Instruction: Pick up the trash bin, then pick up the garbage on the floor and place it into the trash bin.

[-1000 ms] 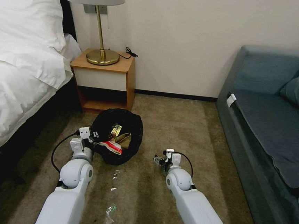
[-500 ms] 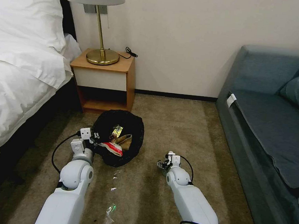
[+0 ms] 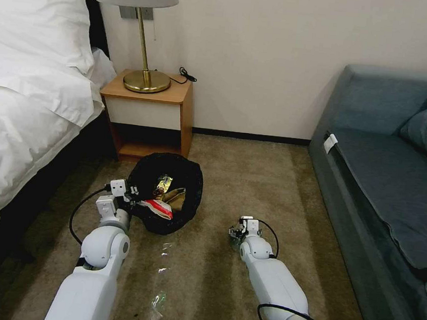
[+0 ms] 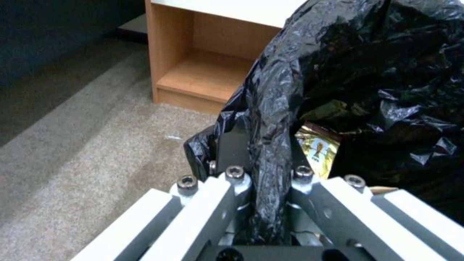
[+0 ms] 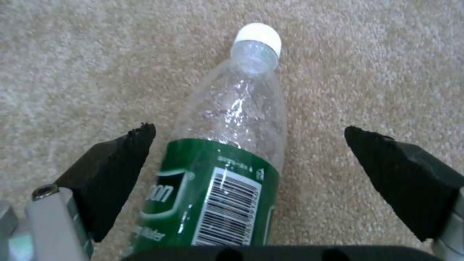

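Observation:
The trash bin [image 3: 190, 198], draped in a crinkly black liner, is held up just over the carpet in front of the nightstand. My left gripper [image 3: 133, 196] is shut on its near-left rim; in the left wrist view the fingers [image 4: 230, 145] pinch a fold of the liner [image 4: 270, 119]. Inside the bin lie a red-and-white packet [image 3: 157, 208], a gold wrapper [image 3: 164, 182] [image 4: 317, 152] and a brown paper bag [image 3: 176, 197]. My right gripper [image 3: 237, 232] [image 5: 249, 131] is low over the carpet and open. A clear bottle [image 5: 232, 152] with a green label and white cap lies between its fingers, untouched by them.
A wooden nightstand [image 3: 150, 114] with a brass lamp [image 3: 144, 69] stands right behind the bin. The bed [image 3: 23, 113] runs along the left, and a blue sofa [image 3: 391, 180] along the right. Open carpet [image 3: 251, 183] lies between bin and sofa.
My right arm has stretched forward and down, bringing its gripper lower over the bottle. The left gripper and the bin have shifted slightly to the left.

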Controlling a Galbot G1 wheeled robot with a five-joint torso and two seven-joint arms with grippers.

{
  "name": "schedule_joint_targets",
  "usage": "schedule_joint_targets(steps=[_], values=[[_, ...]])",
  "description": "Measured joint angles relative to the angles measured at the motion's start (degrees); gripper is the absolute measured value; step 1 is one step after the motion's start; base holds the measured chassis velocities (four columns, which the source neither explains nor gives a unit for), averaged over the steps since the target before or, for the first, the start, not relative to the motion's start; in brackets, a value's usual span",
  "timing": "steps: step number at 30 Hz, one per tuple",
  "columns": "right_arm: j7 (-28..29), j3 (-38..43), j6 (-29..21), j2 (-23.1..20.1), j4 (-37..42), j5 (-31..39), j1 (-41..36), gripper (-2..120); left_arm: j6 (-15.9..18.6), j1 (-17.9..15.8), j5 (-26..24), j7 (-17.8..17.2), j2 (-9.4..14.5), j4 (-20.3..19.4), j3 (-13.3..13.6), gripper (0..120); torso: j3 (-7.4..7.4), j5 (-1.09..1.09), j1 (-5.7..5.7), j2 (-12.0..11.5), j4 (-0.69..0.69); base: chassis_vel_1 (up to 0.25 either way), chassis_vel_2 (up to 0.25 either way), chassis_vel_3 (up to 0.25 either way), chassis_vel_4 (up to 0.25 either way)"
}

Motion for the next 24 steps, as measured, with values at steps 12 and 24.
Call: schedule_joint_targets(steps=[12,24], values=[[-1.4,1.1,0.7,0.8,-2.3,-0.6,0.1,94,-0.2,0.3,-0.1,0.0,-0.4,-0.3,-0.4,2,-0.01,0.0,0.0,0.0,0.0,0.0,0.0,0.0,0.0],[-1.6,2.5,2.5,2.1,-4.3,-2.4,0.0,53,-0.3,0.9,-0.1,0.2,-0.3,-0.9,-0.8,2,-0.01,0.0,0.0,0.0,0.0,0.0,0.0,0.0,0.0]])
